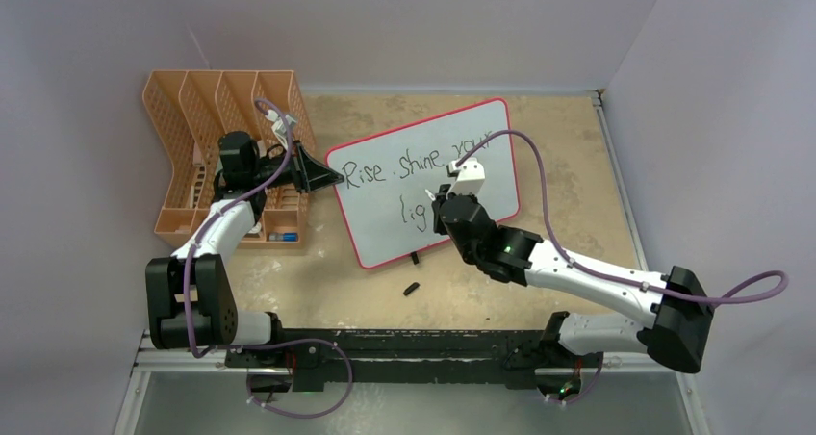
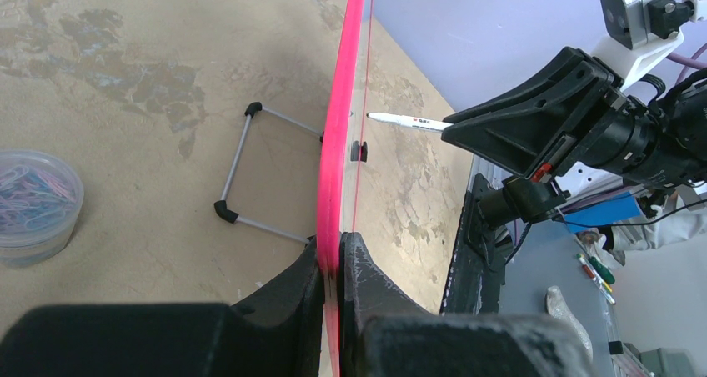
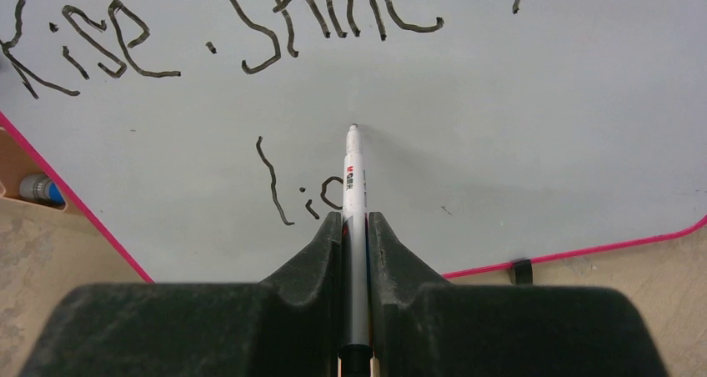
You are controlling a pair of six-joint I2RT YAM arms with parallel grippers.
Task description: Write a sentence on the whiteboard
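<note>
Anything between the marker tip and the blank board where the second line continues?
Nothing visible. The marker in the right gripper points straight at bare whiteboard just right of the unfinished second line; no object lies between.

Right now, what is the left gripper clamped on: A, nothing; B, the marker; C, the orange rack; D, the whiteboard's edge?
D: the left gripper is shut on the pink rim of the whiteboard, while the right gripper holds the marker.
</note>
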